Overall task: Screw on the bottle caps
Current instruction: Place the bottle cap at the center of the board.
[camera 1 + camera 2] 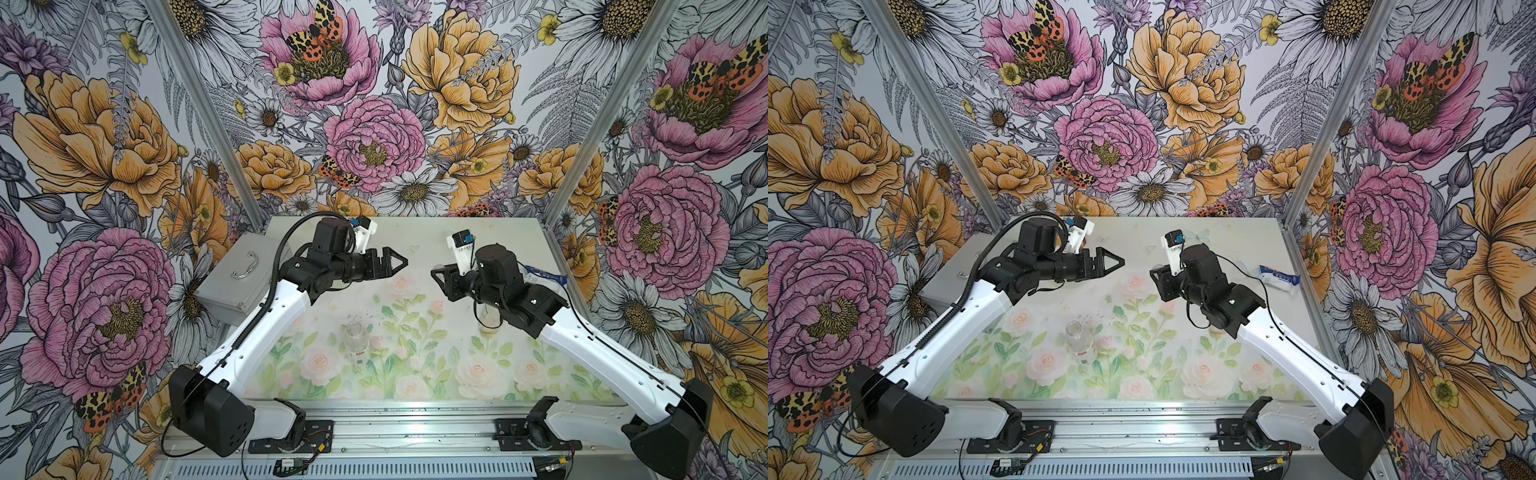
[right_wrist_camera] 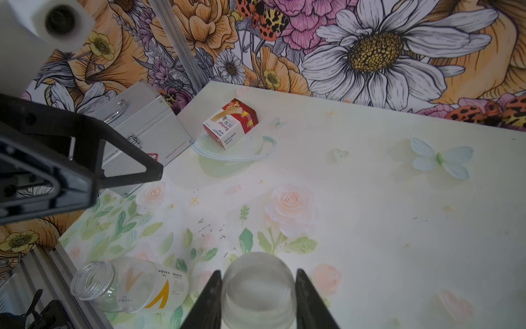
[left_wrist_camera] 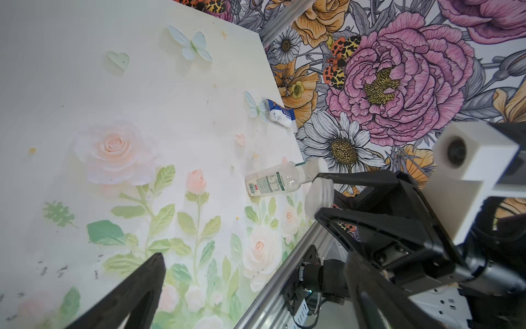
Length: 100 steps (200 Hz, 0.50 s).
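Right wrist: right gripper (image 2: 259, 273) clamps bottle cap (image 2: 258, 296) (translucent white)

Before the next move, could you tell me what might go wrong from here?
The open bottle stands free while the left gripper hangs apart, jaws open, so pressing the cap on could tip it. That cap sits at the very tips of the right gripper, so it might slip or seat crooked.

White-shelled left arm (image 1: 266, 328) and right arm (image 1: 602, 353), black joints (image 1: 208, 411), ribbed black cable (image 1: 272, 286) (left only), white wrist-camera mounts (image 1: 459, 253)
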Tool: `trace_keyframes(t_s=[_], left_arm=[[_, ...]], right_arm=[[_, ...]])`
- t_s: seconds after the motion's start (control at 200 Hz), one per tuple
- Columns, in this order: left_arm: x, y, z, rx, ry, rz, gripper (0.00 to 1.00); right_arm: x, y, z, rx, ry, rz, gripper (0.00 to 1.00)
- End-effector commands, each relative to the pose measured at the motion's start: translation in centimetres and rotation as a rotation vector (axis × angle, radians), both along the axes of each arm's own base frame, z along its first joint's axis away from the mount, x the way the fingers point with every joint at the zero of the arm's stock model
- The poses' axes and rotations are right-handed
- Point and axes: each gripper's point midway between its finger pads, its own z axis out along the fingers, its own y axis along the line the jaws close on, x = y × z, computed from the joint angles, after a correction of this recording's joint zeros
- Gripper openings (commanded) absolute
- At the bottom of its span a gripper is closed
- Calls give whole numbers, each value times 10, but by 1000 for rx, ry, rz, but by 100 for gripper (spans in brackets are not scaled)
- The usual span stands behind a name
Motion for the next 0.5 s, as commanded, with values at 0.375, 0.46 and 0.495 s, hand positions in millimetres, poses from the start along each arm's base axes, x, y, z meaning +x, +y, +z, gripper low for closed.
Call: trace_keyframes(t_s=[0.375,0.46,0.495], left_arm=[[9,-53,41,-631,575,184,68],[7,-66,42,-619,580,146,70],[4,-71,42,-614,587,128,71]], right_arm=[[-11,18,58,243,-384,98,33],[-12,20,59,259,-394,95,33],[-12,21,59,263,-394,95,33]])
